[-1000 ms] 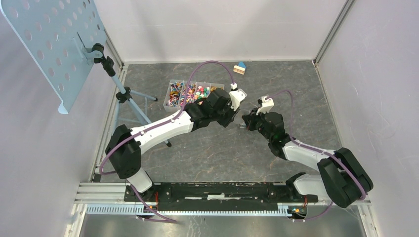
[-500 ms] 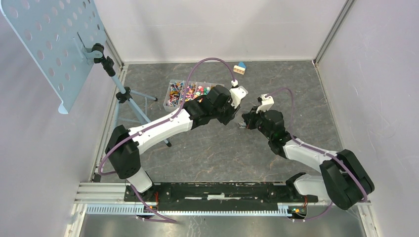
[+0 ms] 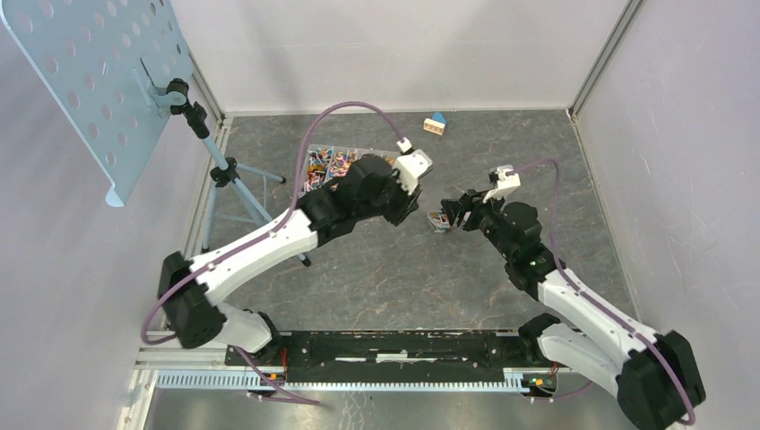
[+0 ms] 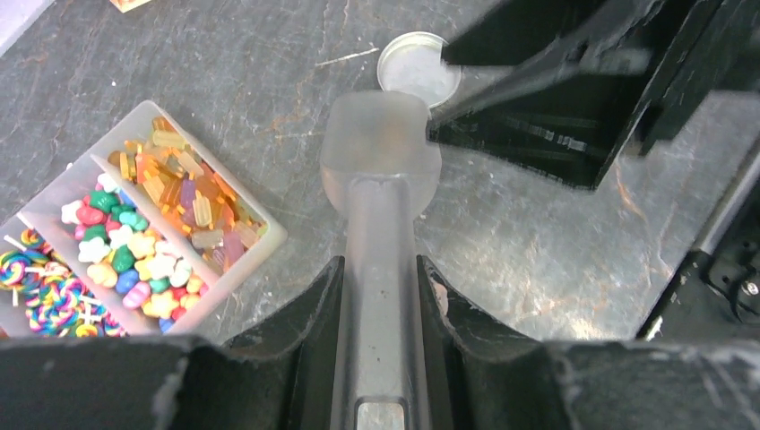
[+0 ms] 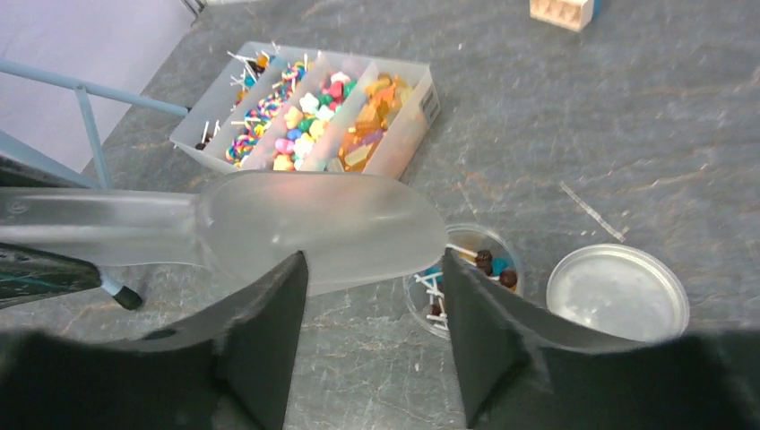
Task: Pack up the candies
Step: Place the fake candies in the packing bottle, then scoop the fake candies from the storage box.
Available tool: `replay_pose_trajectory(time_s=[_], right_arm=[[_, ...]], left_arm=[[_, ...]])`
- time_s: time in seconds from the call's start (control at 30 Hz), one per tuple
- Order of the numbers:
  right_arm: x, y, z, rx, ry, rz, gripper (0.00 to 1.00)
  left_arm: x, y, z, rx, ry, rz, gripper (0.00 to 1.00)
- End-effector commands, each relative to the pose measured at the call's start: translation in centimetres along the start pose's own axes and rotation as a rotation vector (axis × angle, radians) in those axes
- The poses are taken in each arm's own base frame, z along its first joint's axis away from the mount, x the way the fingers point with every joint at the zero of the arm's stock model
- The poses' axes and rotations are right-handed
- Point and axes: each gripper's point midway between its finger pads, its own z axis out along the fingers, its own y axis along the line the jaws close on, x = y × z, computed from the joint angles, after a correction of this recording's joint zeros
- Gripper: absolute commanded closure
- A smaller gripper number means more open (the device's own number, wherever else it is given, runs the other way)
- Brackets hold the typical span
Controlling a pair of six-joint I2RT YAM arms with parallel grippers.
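Note:
The candies (image 5: 305, 116) fill a clear divided tray (image 5: 408, 134) at the back left, also seen in the left wrist view as candies (image 4: 134, 251) in the tray (image 4: 260, 246). My left gripper (image 4: 378, 269) is shut on the handle of a translucent scoop (image 4: 381, 143). The scoop (image 5: 323, 224) hangs over the edge of a small round jar (image 5: 475, 269) holding a few sweets on sticks. My right gripper (image 5: 372, 269) is open just short of the jar, nothing between its fingers. From above, the left gripper (image 3: 408, 193) and right gripper (image 3: 453, 213) flank the jar (image 3: 439, 219).
A round lid (image 5: 617, 291) lies flat to the right of the jar. A small toy house (image 3: 435, 124) stands near the back wall. A tripod (image 3: 224, 170) carrying a perforated panel (image 3: 90, 72) stands at the left. Enclosure walls ring the floor.
My right gripper has gone from shut to open and its arm has moved up. The left arm has moved up with the scoop still in it.

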Motion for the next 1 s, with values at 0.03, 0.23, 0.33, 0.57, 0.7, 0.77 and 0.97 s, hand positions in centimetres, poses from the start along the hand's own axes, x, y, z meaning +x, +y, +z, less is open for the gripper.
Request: replay_pose_trajectory(time_s=[0.03, 0.23, 0.33, 0.57, 0.7, 0.77, 0.97], right_arm=[[-4.0, 0.5, -2.4, 0.017, -0.096, 0.005, 0.17], [-5.4, 0.3, -5.3, 0.039, -0.136, 0.001, 0.02], [-5.3, -0.2, -6.7, 0.056, -0.146, 0.002, 0.02], [-5.8, 0.0, -8.9, 0.032, -0.207, 0.02, 0.02], [-5.5, -0.1, -9.2, 0.035, -0.191, 0.01, 0.02], [-5.4, 0.0, -9.2, 0.032, -0.189, 0.006, 0.02], [-5.3, 0.0, -9.1, 0.029, -0.187, 0.002, 0.02]], left_arm=[[-3.0, -0.5, -4.6, 0.04, -0.283, 0.117, 0.98], [-1.8, 1.2, -7.4, -0.046, -0.284, 0.213, 0.98], [-0.5, 4.2, -8.1, -0.169, -0.204, 0.193, 0.98], [2.3, 10.4, -9.6, -0.294, -0.065, -0.024, 0.98], [3.8, 12.5, -9.1, -0.329, 0.04, -0.112, 0.98], [4.4, 12.9, -8.3, -0.315, 0.091, -0.141, 0.98], [4.0, 13.6, -5.2, -0.287, 0.184, -0.233, 0.98]])
